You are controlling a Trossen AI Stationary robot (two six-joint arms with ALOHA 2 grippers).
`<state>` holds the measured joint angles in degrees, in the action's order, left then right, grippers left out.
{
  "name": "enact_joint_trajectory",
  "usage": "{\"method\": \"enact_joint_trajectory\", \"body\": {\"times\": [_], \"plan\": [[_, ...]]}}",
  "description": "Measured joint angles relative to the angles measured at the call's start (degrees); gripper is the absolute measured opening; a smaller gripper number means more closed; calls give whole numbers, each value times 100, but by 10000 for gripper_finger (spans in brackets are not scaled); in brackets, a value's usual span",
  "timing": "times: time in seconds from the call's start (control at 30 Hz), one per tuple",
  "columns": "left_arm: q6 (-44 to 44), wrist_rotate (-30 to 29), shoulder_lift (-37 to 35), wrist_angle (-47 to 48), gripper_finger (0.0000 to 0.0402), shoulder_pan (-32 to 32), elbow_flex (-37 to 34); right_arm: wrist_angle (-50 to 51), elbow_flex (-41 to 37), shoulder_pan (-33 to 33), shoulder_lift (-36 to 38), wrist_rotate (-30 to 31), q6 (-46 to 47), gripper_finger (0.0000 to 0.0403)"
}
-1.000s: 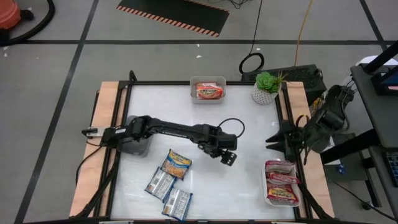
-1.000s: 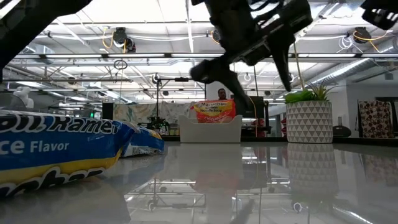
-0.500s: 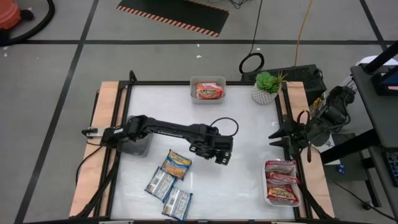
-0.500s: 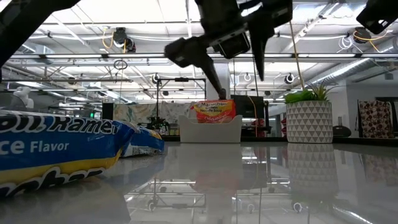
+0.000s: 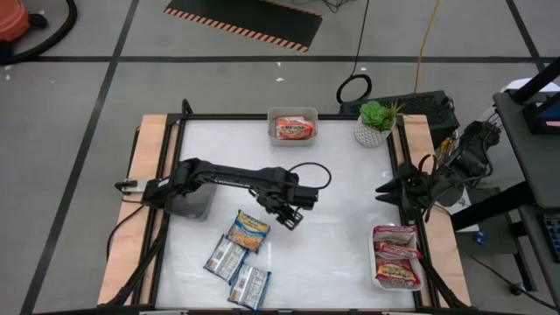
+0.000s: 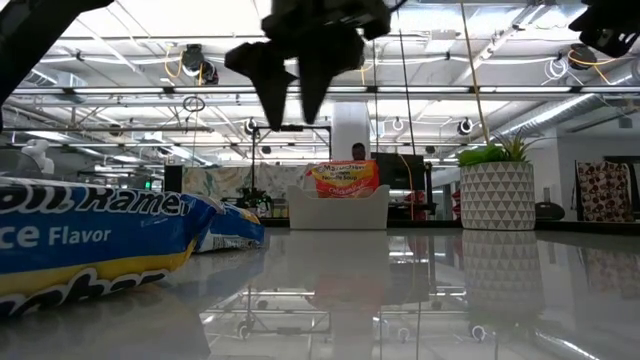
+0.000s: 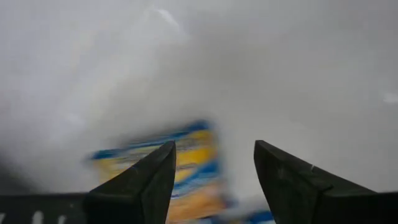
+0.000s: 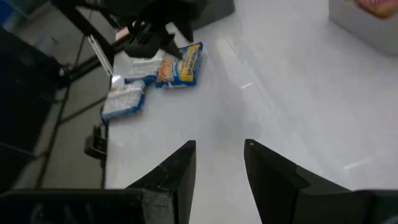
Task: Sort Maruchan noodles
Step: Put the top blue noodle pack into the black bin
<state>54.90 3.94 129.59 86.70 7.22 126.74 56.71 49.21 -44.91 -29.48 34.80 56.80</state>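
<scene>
Three blue-and-yellow noodle packets lay close together near the front edge of the table, a bit toward its left side. They were small, flat and shiny, with blue edges and a yellow picture on just one of them. The top one looked the most yellow. The other two were more silver.

An orange-red packet sat in a small white tray at the back edge of the table. More red packets were stacked in a white tray at the front right corner.

The left gripper hung over the middle of the table, just beside the most yellow packet and not touching it. Its two dark fingers stood apart and held nothing. The yellow packet showed between them, farther off.

The right gripper waited at the right edge of the table. Its fingers were a little apart and held nothing.

A small green plant in a white pot stood at the back right corner.
</scene>
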Motion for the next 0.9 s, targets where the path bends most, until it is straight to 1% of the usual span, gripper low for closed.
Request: {"method": "enact_joint_trajectory", "body": {"times": [0.1, 0.3, 0.43, 0.57, 0.8, 0.9], "plan": [[-378, -436, -95, 246, 218, -14, 0, -62, 0, 0, -60, -3, 434, 127], [-1150, -105, -106, 191, 218, -109, -3, -346, 0, 0, -386, -17, 1134, 127], [-1313, -115, -110, -234, 218, -179, -370, -583, 0, -2, -729, -28, 1169, 127], [-1488, -139, -101, -260, 218, -210, -613, -816, -2, -2, -1103, -42, 1240, 127], [-1661, -61, -145, -297, 218, -131, -681, -1440, -4, -9, -1521, -214, 1370, 127], [-1709, -213, -148, -371, 218, -135, -680, -1542, -4, -2, -1621, -172, 1364, 127]]}}
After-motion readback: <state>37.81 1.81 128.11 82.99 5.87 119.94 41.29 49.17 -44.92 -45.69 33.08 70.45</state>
